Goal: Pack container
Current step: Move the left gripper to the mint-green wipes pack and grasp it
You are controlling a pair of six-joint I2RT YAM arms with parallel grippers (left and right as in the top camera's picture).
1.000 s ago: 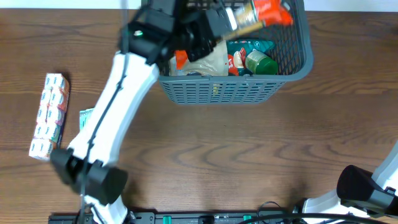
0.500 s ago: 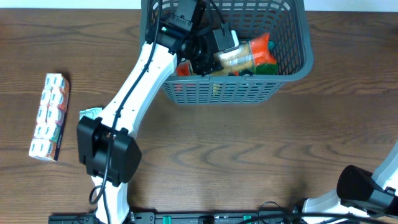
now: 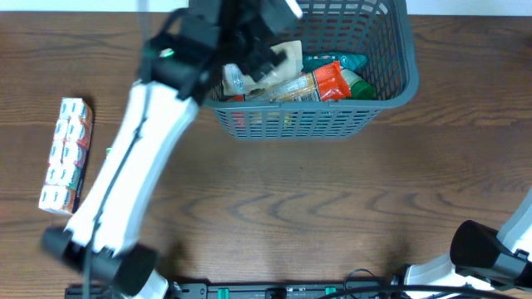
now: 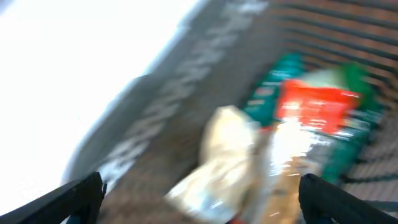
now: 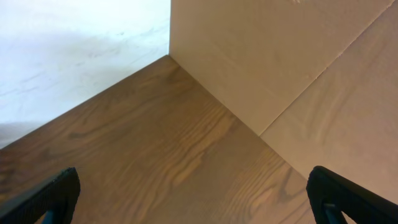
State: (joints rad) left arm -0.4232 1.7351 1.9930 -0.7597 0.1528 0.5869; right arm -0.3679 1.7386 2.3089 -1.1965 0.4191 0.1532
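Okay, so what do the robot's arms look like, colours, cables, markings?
The left arm has white links with black joints and a small green light near the wrist. Of the right arm, only a black joint and white link show, with black cables by its base. Fingers on both are black.

I had the left arm [image 3: 133,158] stretched as a long white diagonal from the lower left of the overhead frame to the top centre, its outline blurred. The left gripper [image 4: 199,199] stood spread wide, with dark fingertips [image 4: 81,194] in the bottom corners of its wrist view. The right arm [image 3: 490,257] sat tucked in the lower right corner, and the right gripper [image 5: 199,199] was likewise spread wide.
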